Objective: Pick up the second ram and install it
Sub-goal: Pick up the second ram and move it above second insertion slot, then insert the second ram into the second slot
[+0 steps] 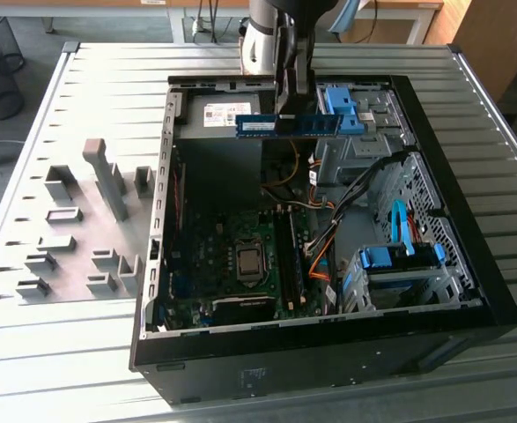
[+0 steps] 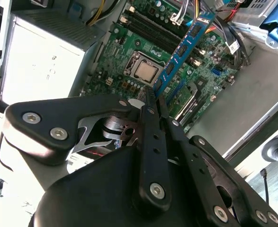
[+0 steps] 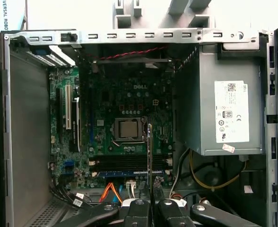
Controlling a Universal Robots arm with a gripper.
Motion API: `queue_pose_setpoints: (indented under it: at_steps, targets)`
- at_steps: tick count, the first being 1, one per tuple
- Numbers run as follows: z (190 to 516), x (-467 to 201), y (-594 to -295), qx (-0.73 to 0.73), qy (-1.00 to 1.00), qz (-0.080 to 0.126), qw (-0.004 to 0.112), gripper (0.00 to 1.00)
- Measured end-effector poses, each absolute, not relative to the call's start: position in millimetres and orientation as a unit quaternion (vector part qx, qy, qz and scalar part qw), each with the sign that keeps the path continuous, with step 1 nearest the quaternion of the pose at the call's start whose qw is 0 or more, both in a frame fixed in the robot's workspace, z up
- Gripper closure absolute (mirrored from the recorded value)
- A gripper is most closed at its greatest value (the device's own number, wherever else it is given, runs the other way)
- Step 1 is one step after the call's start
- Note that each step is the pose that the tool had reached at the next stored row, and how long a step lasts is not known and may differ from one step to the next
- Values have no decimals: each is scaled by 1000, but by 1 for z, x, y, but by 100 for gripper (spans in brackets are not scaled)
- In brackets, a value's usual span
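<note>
- The gripper [image 2: 153,101] sits nearest the lens in both wrist views, its black fingers [image 3: 143,208] pressed together on the ram [image 2: 183,49], which they pinch near the middle.
- From the room, the ram [image 1: 289,124] hangs high above the open case [image 1: 469,291], held level under the gripper [image 1: 291,104], over the far end near the power supply [image 1: 218,113] and the blue drive clips [image 1: 344,110].
- In the first wrist view the ram [image 3: 149,151] shows edge-on as a thin strip, crossing the CPU socket [image 3: 128,128] and the slots [image 3: 129,163] below it.
- It is well clear of the motherboard [image 1: 232,256]; nothing touches it but the fingers.
- One slot seems already filled by a blue stick [image 3: 129,173], though I can't be sure from here.
- To do this well, I judge the stick must be turned parallel to the free slot beside that one, its notch matched to the key, then lowered straight.
- The slot latches should stand open, and the push should be even along its length, else it may seat crooked.
- The orange cables [image 1: 320,256] beside the slots could snag on the descent.
</note>
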State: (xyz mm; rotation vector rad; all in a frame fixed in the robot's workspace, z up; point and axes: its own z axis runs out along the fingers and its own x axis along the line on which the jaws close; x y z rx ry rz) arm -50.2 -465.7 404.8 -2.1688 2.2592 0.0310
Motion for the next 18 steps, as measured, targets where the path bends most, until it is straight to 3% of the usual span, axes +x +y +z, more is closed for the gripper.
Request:
queue_pose_setpoints:
  at_steps: [18]
  targets:
    - [405,-47,-466,-692,722,10,5,86]
